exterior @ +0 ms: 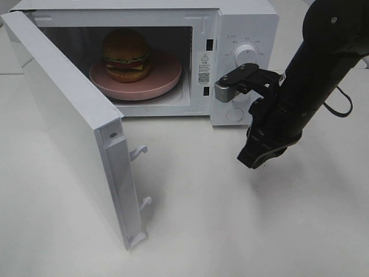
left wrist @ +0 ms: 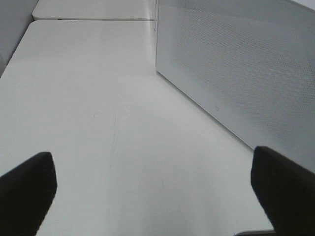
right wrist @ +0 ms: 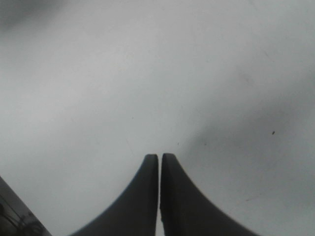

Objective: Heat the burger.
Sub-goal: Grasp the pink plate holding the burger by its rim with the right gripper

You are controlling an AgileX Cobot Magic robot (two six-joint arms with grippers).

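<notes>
The burger [exterior: 127, 55], with a golden bun, lettuce and a dark patty, sits on a pink plate [exterior: 164, 78] inside the open white microwave [exterior: 242, 23]. In the exterior high view my right gripper [exterior: 252, 157] points down at the table in front of the microwave's control panel, well right of the burger. Its fingers [right wrist: 147, 187] are pressed together with nothing between them, so my right gripper [right wrist: 160, 156] is shut. My left gripper [left wrist: 152, 152] is open and empty over bare table, beside the outer face of the microwave door [left wrist: 246, 73]. It does not show in the exterior high view.
The microwave door [exterior: 69, 127] stands wide open toward the front left, with latch hooks [exterior: 140, 152] on its free edge. A round knob [exterior: 247, 53] is on the control panel behind the right arm. White table [exterior: 230, 219] spreads in front.
</notes>
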